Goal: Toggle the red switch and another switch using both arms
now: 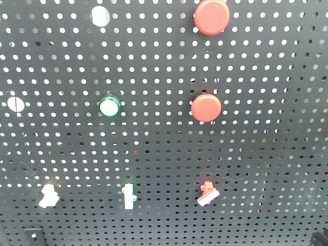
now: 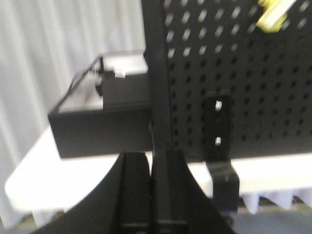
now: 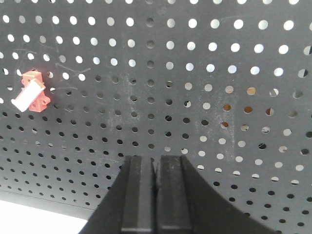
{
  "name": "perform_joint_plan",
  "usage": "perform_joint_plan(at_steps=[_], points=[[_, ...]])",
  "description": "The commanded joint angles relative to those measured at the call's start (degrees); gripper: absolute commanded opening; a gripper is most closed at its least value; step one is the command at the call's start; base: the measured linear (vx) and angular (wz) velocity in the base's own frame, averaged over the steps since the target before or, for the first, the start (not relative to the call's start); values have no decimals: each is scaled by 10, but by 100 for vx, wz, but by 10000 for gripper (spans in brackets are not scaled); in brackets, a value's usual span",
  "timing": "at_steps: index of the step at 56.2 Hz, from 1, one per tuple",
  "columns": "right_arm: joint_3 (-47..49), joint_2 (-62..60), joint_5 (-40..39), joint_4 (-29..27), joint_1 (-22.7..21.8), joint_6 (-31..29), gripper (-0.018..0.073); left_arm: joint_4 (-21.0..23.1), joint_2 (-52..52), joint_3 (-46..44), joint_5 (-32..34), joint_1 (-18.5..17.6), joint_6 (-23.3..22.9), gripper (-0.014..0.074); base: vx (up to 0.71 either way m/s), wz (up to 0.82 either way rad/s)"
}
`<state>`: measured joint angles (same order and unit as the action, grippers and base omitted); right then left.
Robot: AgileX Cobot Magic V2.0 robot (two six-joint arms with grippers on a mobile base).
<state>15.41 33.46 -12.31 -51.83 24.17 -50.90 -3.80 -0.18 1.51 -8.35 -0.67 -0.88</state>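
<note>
Black perforated metal fills the front-facing view: an upright pegboard (image 1: 256, 169) carrying every control. Along its lower edge sit three small toggles in a row. The red switch (image 1: 208, 193) is the rightmost of them, a red body with a white lever tip tilted down to the left. The chunky whitish switch (image 1: 48, 196) is the leftmost, near the lower left corner of the board, its lever angled. Between them stands a slim upright white toggle (image 1: 128, 196). Higher up, a green-ringed white button (image 1: 109, 106) sits left of centre, a round red push button (image 1: 206, 107) lies right of centre, and a second red push button (image 1: 211, 16) is at the top edge. Two large round holes show, one at the top edge (image 1: 100, 16) and one at the left edge (image 1: 16, 104).

From the right wrist view, the right gripper (image 3: 156, 168) hangs in front of the board's lower part with its two fingers pressed together, holding nothing; the red switch (image 3: 33, 91) is up and to the left of it, well apart. From the left wrist view, the left gripper (image 2: 151, 165) is likewise pressed together and empty, below the board's left edge beside a black mounting bracket (image 2: 218, 129). The whitish switch (image 2: 274, 13) appears yellow-tinted in the top right corner, well apart from that gripper. A black box (image 2: 105, 124) rests on the white tabletop (image 2: 39, 170) beyond the board's edge.
</note>
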Motion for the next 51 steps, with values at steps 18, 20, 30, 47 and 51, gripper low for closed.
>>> perform_joint_plan(at_steps=[18, 20, 30, 47, 51], points=[[18, 0, -34, 10, -3, -4, -6, -14, -15, 11, 15, -1, -23, 3, 0, 0], [18, 0, -34, 10, -3, -4, -6, -14, -15, 11, 15, -1, -23, 3, 0, 0], [18, 0, -34, 10, -3, -4, -6, -14, -15, 11, 14, -1, -23, 3, 0, 0], [18, 0, -34, 10, -3, -4, -6, -14, -15, 11, 14, -1, -23, 3, 0, 0], [18, 0, -34, 10, -3, -4, -6, -14, -15, 11, 14, -1, -23, 3, 0, 0]])
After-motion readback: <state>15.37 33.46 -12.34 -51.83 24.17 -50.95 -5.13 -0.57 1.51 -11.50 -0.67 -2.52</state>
